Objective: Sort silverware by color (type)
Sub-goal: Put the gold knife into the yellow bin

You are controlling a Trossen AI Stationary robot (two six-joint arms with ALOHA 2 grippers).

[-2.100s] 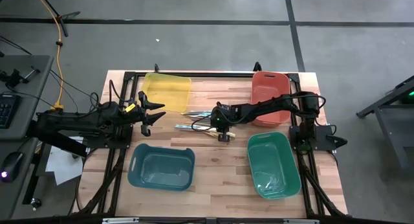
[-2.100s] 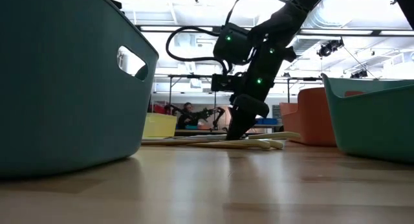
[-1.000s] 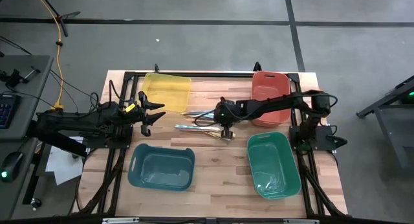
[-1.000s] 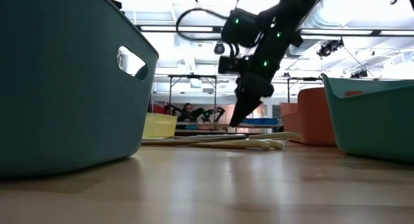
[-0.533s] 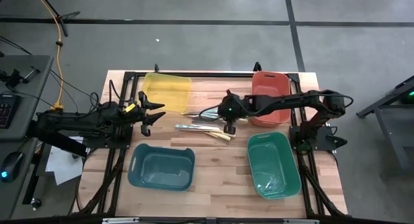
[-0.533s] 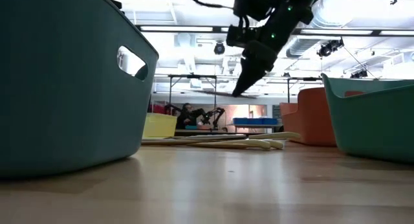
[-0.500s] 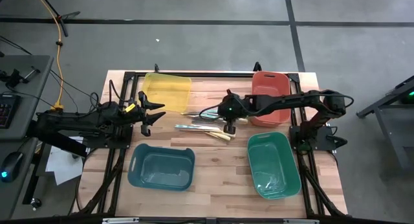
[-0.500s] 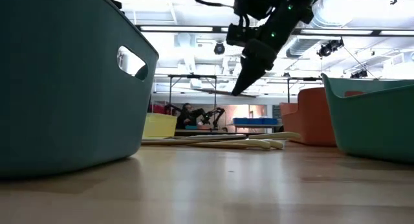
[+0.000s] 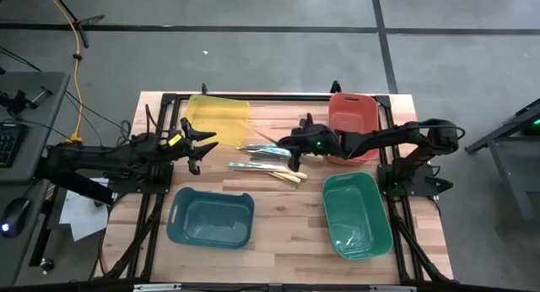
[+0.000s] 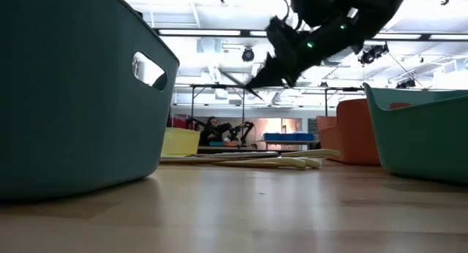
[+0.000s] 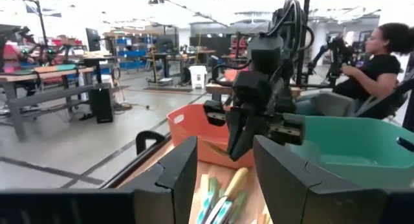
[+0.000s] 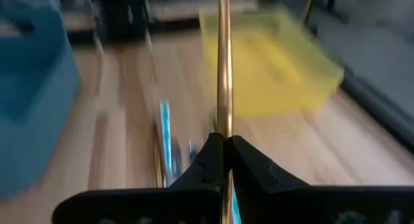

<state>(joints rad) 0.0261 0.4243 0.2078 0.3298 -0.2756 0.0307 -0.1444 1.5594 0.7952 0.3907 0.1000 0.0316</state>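
The right gripper [image 9: 293, 148] hangs above the middle of the bench [image 9: 278, 233], between the yellow bin [image 9: 218, 119] and the red bin [image 9: 351, 123]. Its fingers [image 12: 249, 160] are pressed together on a thin gold utensil [image 12: 224, 62], which they pinch near one end, so that the rest of it sticks out forward from the gripper. In the low view this utensil is lifted well above the bench and tilted, and it touches nothing else. The other silverware [image 9: 266, 164] lies in a loose pile on the bench, just below and beside the right gripper, roughly in the centre between the four bins. In this pile there are cream pieces, silver pieces and teal pieces, lying close together and partly crossing. How many pieces there are, I cannot tell. The left gripper [image 9: 196, 146] waits at the left side of the bench, near the yellow bin, with its fingers spread and nothing between them. The blue bin [image 9: 210, 218] stands at the near left and the green bin [image 9: 356, 214] at the near right. Something pale lies in the green bin, but what it is I cannot tell. In the left wrist view a person [image 11: 375, 62] sits in the room behind the bench.
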